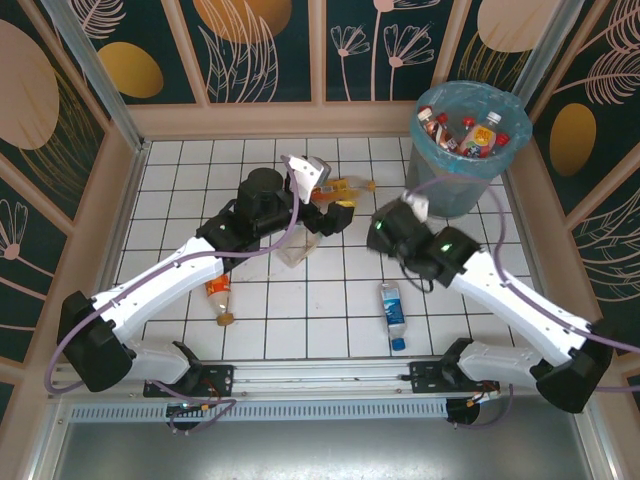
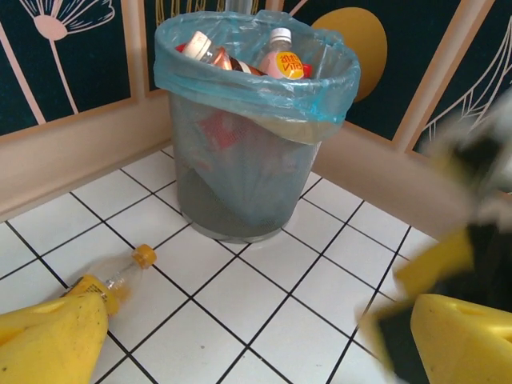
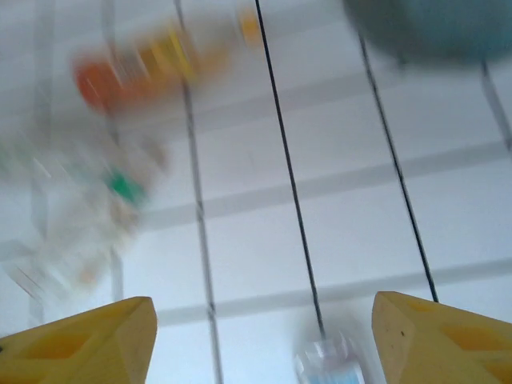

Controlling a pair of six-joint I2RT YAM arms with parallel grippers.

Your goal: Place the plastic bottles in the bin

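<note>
While the overhead view lays out the whole tabletop [image 1: 180,180], each wrist camera adds something of its own. From above we see the bin [image 1: 462,175] in the far right corner, its blue bag [image 1: 428,140] folded over the rim, with several bottles [image 1: 470,132] inside it. More lie loose on the white tiles. An orange-capped bottle [image 1: 352,185] is just left of the bin. What looks like a crushed clear bottle [image 1: 292,250] sits under the wrist of the left arm [image 1: 170,275], and an orange-labelled bottle [image 1: 220,297] is partly hidden beneath that arm. A blue-labelled bottle [image 1: 394,315] lies near the front, just left of the right arm [image 1: 510,300]. From up there we cannot read how the jaws stand.

The left wrist view settles that for the left gripper [image 2: 260,320]: its yellow jaws are wide apart with bare tile between them. It faces the bin close up, where we make out a white-capped bottle with a round yellow label, a detail too small to read from above. It also catches the orange-capped bottle, lying beside the left jaw and apart from the bin.

The right wrist view is badly blurred. The right gripper [image 3: 262,300] hangs over the tiles, jaws apart and touching nothing that we can see. We make out an orange and green blur [image 3: 112,136] at the left, the bin's blue edge at the top right, and what may be the blue-labelled bottle at the bottom edge between the jaws.
</note>
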